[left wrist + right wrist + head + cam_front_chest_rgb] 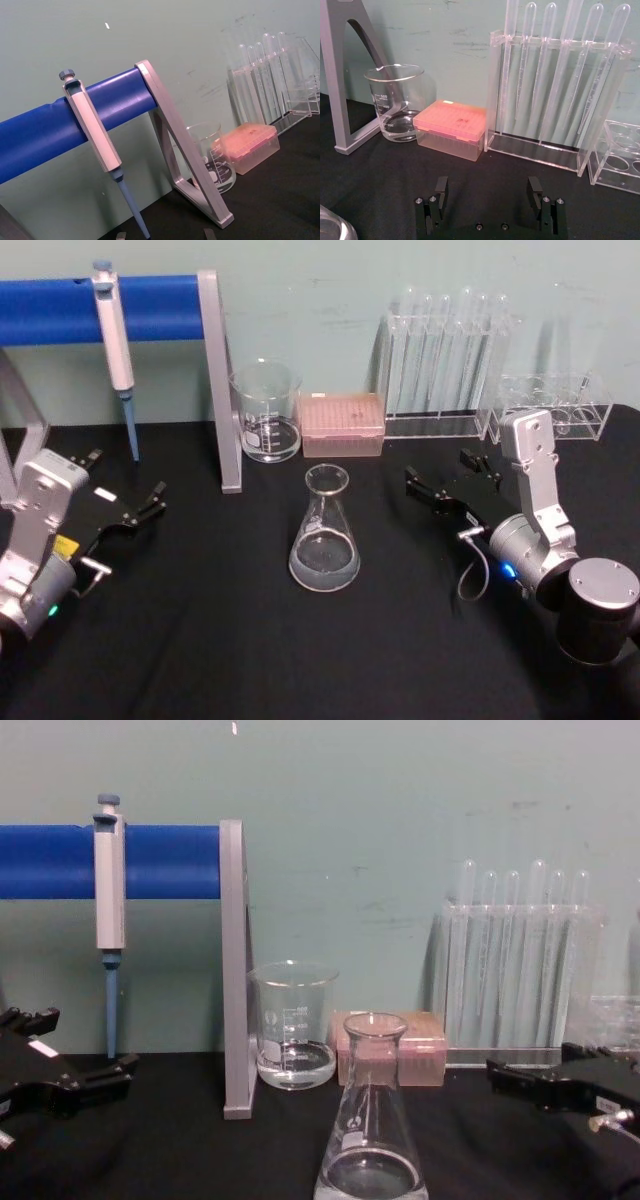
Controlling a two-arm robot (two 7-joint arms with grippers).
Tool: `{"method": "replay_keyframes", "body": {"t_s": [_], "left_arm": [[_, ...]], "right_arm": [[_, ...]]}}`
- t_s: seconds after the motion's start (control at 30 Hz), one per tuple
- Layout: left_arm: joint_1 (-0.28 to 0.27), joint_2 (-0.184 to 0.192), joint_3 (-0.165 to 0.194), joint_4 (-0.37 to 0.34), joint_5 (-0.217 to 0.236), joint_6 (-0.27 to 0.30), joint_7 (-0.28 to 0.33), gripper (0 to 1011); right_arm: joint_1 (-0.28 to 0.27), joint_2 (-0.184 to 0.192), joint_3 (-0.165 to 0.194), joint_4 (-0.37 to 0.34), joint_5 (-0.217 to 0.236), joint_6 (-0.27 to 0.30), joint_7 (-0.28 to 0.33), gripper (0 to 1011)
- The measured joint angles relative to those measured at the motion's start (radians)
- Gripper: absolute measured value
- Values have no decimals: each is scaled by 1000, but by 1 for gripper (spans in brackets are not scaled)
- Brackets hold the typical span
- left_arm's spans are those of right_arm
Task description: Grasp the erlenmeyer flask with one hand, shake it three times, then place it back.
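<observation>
The erlenmeyer flask [324, 530] stands upright on the black table's middle, clear glass with a little clear liquid in its wide base; it also stands low in the centre of the chest view [370, 1125], and its edge shows in the right wrist view [331, 229]. My right gripper [438, 466] is held above the table to the flask's right, open and holding nothing, its fingers [441, 186] spread wide and pointing at the back wall. My left gripper [124, 480] is near the left edge, apart from the flask, also open and holding nothing.
Behind the flask stand a glass beaker [267, 410] and a pink tip box [342, 423]. A clear rack of tall tubes [445, 360] and a lower clear rack [560, 405] stand at the back right. A pipette [115, 340] hangs on the blue-bar stand [222, 380] at the back left.
</observation>
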Motion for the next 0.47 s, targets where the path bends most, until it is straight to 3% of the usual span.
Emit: {"method": "replay_keyframes", "body": {"t_s": [0.47], "left_arm": [[0,0,0,0,0,0,0,1001]], "right_arm": [[0,0,0,0,0,0,0,1002]]}}
